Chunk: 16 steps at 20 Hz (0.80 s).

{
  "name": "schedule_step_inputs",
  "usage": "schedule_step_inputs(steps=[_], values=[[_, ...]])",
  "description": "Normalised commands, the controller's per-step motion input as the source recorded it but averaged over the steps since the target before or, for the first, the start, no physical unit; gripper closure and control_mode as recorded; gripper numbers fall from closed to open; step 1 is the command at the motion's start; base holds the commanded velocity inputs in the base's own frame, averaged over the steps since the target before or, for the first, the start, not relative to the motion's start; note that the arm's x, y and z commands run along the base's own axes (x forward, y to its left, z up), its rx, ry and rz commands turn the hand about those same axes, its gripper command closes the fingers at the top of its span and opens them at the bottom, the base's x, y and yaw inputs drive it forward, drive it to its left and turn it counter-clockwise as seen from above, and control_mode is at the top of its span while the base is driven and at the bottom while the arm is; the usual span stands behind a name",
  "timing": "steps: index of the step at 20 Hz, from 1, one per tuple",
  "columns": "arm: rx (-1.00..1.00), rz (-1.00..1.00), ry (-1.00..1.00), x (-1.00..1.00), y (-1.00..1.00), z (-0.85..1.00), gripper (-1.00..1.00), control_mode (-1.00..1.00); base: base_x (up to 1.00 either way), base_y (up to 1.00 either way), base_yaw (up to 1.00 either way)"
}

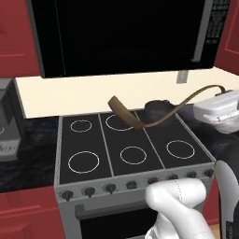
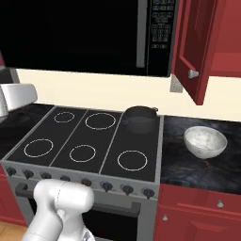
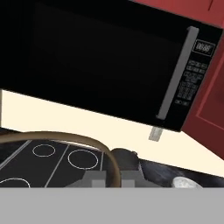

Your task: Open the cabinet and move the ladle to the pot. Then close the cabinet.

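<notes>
The gripper (image 3: 109,177) pinches the ladle (image 1: 154,119) by its handle, bowl end swung out left above the stove (image 2: 84,141) — carried high, probably to clear the burners. The pot (image 2: 140,117) waits on the far right burner; the cabinet (image 2: 193,47) door stands open for closing afterwards.

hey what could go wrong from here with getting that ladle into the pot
1. The ladle is long and curved, held near one end, its bowl swinging out over the stove; it could pivot in the gripper or slip.
2. The pot is small and sits at the stove's back corner, so the ladle may tip out or knock it.
3. The cabinet door hangs open above the counter; the arm could clip it.
</notes>
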Motion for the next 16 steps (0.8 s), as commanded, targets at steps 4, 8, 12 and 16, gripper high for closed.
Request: schedule_step_inputs(steps=[4,8,12,16], values=[[0.0,0.0,0.0,0.0,0.0,0.0,1.0,1.0,0.71,0.02,0.0],[0.0,0.0,0.0,0.0,0.0,0.0,1.0,1.0,0.81,-0.06,0.0],[0.0,0.0,0.0,0.0,0.0,0.0,1.0,1.0,0.6,-0.13,0.0],[0.0,0.0,0.06,-0.01,-0.01,-0.07,1.0,-1.0,0.08,0.0,0.0]])
